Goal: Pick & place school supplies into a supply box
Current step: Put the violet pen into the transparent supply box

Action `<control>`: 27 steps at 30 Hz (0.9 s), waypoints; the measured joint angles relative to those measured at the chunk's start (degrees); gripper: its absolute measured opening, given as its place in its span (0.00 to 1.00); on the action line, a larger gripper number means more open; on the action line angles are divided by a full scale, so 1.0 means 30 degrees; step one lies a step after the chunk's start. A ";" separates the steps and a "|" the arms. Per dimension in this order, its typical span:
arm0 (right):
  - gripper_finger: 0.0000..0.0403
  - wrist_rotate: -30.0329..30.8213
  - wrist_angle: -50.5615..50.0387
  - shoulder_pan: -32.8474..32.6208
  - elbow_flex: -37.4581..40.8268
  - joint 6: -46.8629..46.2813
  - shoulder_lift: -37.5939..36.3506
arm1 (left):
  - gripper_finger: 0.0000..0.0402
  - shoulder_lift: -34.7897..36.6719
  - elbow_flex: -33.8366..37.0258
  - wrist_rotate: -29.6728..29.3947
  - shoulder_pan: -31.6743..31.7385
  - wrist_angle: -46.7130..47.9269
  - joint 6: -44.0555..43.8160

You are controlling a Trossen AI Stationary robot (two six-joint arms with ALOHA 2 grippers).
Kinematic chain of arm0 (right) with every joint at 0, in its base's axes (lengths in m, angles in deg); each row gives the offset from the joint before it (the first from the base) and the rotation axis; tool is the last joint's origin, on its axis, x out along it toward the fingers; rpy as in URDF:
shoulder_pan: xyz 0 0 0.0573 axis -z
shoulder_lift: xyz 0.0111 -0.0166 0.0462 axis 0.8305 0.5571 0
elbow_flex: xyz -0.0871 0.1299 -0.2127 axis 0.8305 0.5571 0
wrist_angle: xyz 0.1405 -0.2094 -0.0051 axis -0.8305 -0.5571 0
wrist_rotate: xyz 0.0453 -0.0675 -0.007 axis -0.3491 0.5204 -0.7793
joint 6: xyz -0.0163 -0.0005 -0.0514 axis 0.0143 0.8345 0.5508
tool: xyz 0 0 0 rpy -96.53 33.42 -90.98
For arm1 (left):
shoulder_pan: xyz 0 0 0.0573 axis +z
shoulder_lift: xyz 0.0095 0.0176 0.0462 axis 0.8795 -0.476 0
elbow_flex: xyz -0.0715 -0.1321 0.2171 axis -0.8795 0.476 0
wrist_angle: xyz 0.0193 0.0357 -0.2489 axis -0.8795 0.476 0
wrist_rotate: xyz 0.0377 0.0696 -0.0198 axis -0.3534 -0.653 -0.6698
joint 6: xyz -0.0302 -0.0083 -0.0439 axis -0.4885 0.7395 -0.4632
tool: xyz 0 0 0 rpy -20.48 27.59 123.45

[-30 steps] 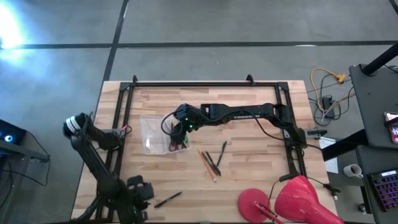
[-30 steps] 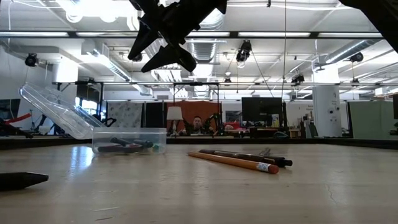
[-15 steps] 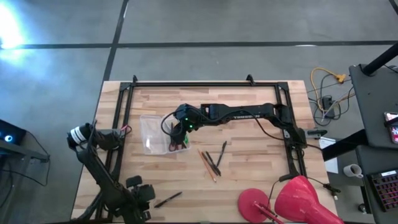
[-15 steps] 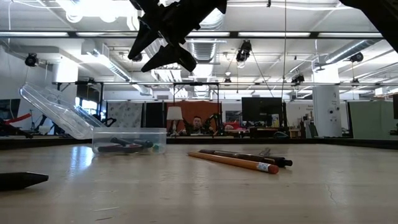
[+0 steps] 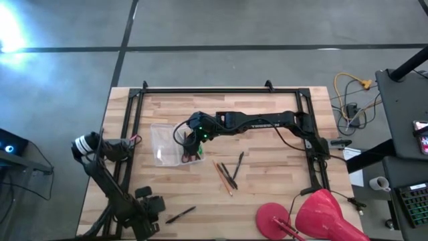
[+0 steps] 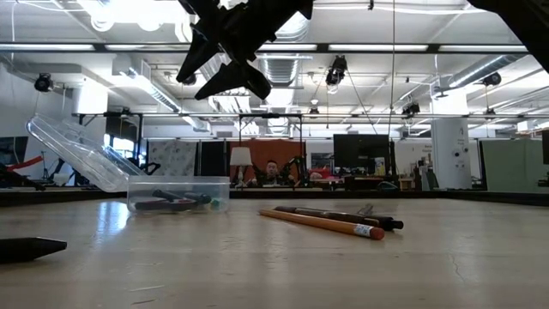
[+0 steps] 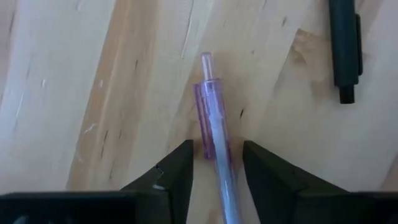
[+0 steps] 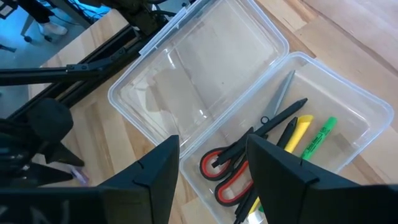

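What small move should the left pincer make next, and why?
Probably close. The left pincer is open with its fingers on either side of the purple pen, which lies flat on the table. Closing would grip it for carrying to the supply box, where the right pincer hovers.

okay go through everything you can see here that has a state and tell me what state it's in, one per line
Supply box: lid open, holding scissors and markers.
Left hand: open, fingers either side of a purple pen lying on the table.
Right hand: open, empty, above the box.
Black pen: lying loose.
Pencil: lying on the table, outside the box.
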 joint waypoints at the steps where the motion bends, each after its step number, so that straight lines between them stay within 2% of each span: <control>1: 0.44 0.0000 0.0000 0.0000 0.0000 0.0000 0.0000 | 0.28 0.0002 0.0112 -0.0023 -0.0037 -0.0209 0.0013; 10: 0.44 0.0000 0.0004 0.0000 0.0000 0.0000 0.0000 | 0.04 -0.0007 0.0897 0.0130 -0.0036 -0.0787 -0.0002; 17: 0.44 0.0000 0.0007 0.0000 0.0000 0.0000 0.0000 | 0.04 0.0986 0.0989 0.0274 0.0148 -0.0873 -0.0474; 22: 0.44 0.0000 0.0007 0.0000 0.0000 0.0000 0.0000 | 0.04 0.3156 0.1096 0.0250 0.0135 -0.1311 -0.1795; 25: 0.44 0.0000 0.0000 0.0000 0.0000 0.0000 0.0000 | 0.04 0.4726 0.1066 -0.0828 0.0142 -0.1864 -0.2386; 27: 0.44 0.0000 0.0000 0.0000 0.0000 0.0000 0.0000 | 0.04 0.6023 0.1078 -0.2415 0.0142 -0.2156 -0.3259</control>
